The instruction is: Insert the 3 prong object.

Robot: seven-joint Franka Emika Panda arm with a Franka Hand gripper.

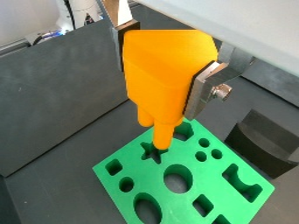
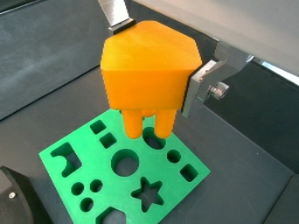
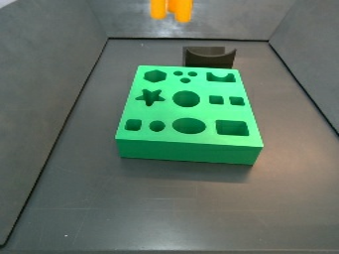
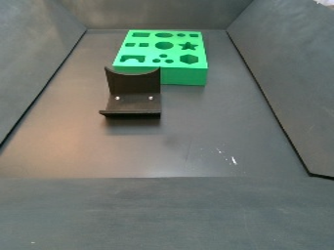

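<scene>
My gripper (image 1: 165,70) is shut on the 3 prong object (image 1: 158,83), a bright orange blocky piece with its narrow prongs pointing down. Silver fingers (image 2: 198,83) press on its two sides in both wrist views, where the gripper (image 2: 159,54) holds the piece (image 2: 146,70) well above the green board (image 2: 117,166). The board also shows below the prongs in a wrist view (image 1: 198,188). In a side view only the orange prongs (image 3: 172,10) show, at the picture's upper edge beyond the board (image 3: 185,109). The gripper is out of the side view that shows the board (image 4: 163,49) at the far end.
The dark fixture with a curved notch (image 3: 209,54) stands just behind the board and shows mid-floor in a side view (image 4: 131,93). It also appears in both wrist views (image 1: 263,140) (image 2: 10,197). Dark grey walls (image 3: 54,119) enclose the floor.
</scene>
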